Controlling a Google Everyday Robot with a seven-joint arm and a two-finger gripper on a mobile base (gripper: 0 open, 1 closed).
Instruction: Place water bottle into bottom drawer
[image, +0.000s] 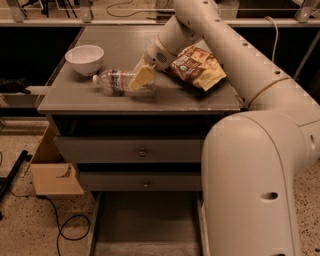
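Note:
The water bottle (116, 81) lies on its side on the grey cabinet top (100, 100), white cap toward the left, near the white bowl. My gripper (141, 75) is down on the bottle's right end, its tan tip covering that part of the bottle. The bottle rests on the surface. The bottom drawer (145, 225) is pulled out at the foot of the cabinet, a shallow grey tray with nothing showing in it; my arm's large base hides its right side.
A white bowl (84, 58) stands left of the bottle. A brown snack bag (199, 67) lies right of the gripper. Two upper drawers (142, 150) with small knobs are closed. A cardboard box (52, 172) and cables sit on the floor at left.

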